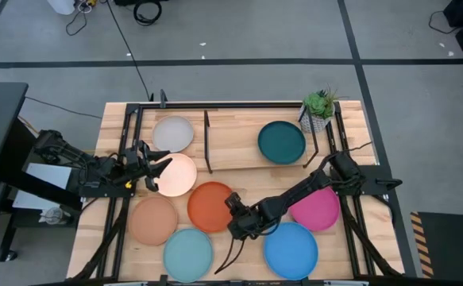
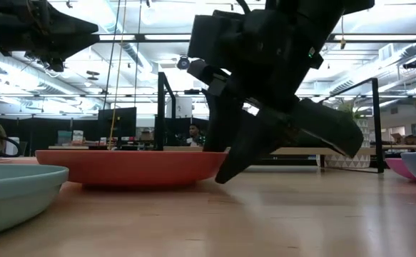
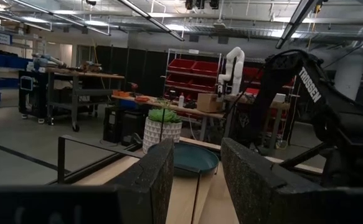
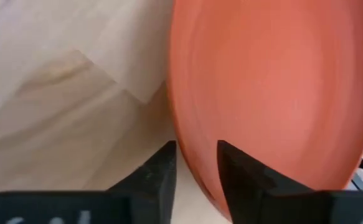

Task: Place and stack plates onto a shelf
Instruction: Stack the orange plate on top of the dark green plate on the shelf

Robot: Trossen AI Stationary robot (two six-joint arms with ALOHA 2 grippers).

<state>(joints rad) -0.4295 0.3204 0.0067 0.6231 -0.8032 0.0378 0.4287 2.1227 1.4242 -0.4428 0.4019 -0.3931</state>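
- Eight plates lie in the high view: the grey-white plate [image 1: 172, 133] rests on the table beside the shelf, and the dark teal plate [image 1: 281, 142] on the shelf [image 1: 231, 151], toward one end.
- Six others sit on the table [image 1: 350, 119] in front of it: pale peach plate [image 1: 179, 176], orange plate [image 1: 211, 206], tan plate [image 1: 153, 220], light blue plate [image 1: 188, 253], bright blue plate [image 1: 291, 249] and magenta plate [image 1: 318, 208].
- The right gripper [image 1: 236, 210] is down at the orange plate's rim (its wrist view shows the fingers [image 4: 162, 174] narrowly apart, straddling that edge, not closed on it).
- The left gripper [image 1: 158, 165] hangs above the pale peach plate's edge, fingers [image 3: 153, 177] parted, holding nothing.
- A potted plant [image 1: 319, 109] stands beside the shelf's teal end.
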